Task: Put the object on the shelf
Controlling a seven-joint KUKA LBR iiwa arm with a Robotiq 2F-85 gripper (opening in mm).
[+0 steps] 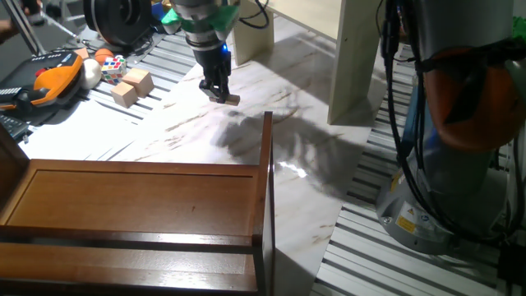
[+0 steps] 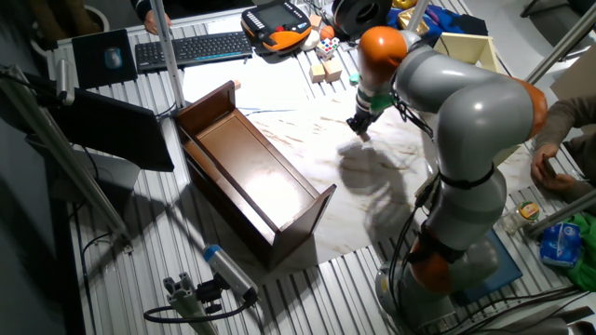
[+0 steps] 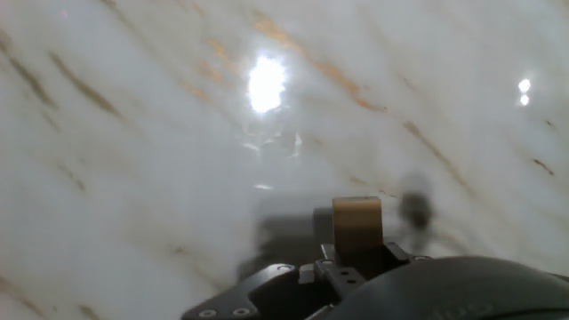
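Note:
My gripper (image 1: 219, 89) hangs over the white marbled tabletop and is shut on the object, a thin tan wooden slab (image 1: 230, 99) that sticks out at the fingertips, well above the surface. The hand view shows the slab (image 3: 357, 222) held upright between the fingers over the marble. In the other fixed view the gripper (image 2: 360, 127) is at the table's middle. The shelf, a pale cream unit with thick upright panels (image 1: 360, 62), stands at the far right behind the gripper, and also shows in the other fixed view (image 2: 463, 51).
A dark reddish-brown wooden unit (image 1: 140, 197) lies in front, its upright end panel (image 1: 268, 164) close to the gripper. Light wooden cubes (image 1: 131, 86), a multicoloured puzzle cube (image 1: 113, 66) and an orange pendant (image 1: 49, 78) lie at the far left. The arm's base (image 1: 444, 164) stands on the right.

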